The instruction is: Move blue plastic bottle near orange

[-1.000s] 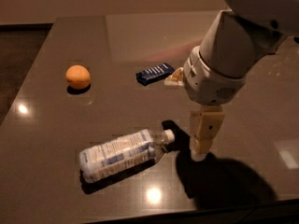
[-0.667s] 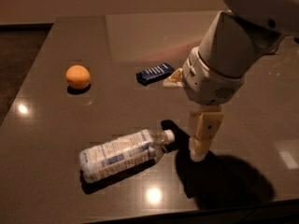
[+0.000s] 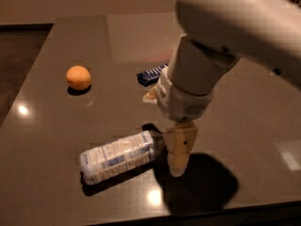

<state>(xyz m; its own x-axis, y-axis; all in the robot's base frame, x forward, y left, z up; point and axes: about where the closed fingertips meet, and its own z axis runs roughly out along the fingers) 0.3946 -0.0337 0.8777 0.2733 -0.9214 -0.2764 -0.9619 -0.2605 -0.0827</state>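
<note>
The blue plastic bottle (image 3: 120,157) lies on its side on the dark table (image 3: 254,126), near the front edge, its base to the left and its neck to the right. Its cap end is hidden behind my gripper (image 3: 178,150), which hangs straight down from the large white arm and hovers above the table right at the bottle's neck. The orange (image 3: 78,77) sits at the far left of the table, well apart from the bottle and the gripper.
A small dark blue snack packet (image 3: 150,74) lies behind the arm near the table's middle. The table's front edge runs just below the bottle. Dark floor lies to the left.
The gripper has moved left and slightly down, from a gap beside the bottle's cap to right by its neck. The bottle and orange have not visibly moved.
</note>
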